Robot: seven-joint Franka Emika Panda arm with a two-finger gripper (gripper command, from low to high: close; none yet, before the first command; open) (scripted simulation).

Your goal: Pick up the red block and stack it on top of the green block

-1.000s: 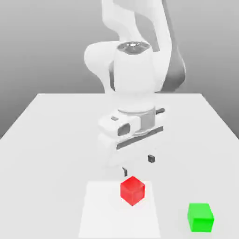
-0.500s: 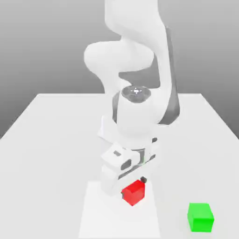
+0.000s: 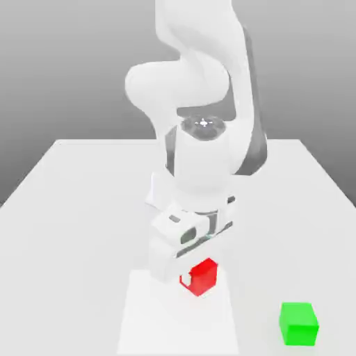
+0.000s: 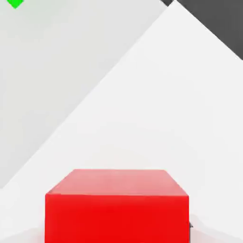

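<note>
The red block (image 3: 204,276) is a small bright red cube near the front middle of the white table (image 3: 83,208). My gripper (image 3: 200,271) reaches down from above and is shut on it, the hand covering the cube's upper part. In the hand view the red block (image 4: 117,204) looms close, its top and one side face showing. The green block (image 3: 299,323), a cube of about the same size, rests on the table at the front, toward the exterior view's right and well apart from the red one. A corner of the green block (image 4: 15,3) also appears in the hand view.
A paler square patch (image 3: 174,323) marks the table under and in front of the red block. The arm's white body (image 3: 201,160) stands behind the hand over the table's middle. The table's edges run along both sides.
The hand dropped from above the red block down onto it and its fingers closed on the cube. In the last half second the cube rose slightly. The green block stayed put.
</note>
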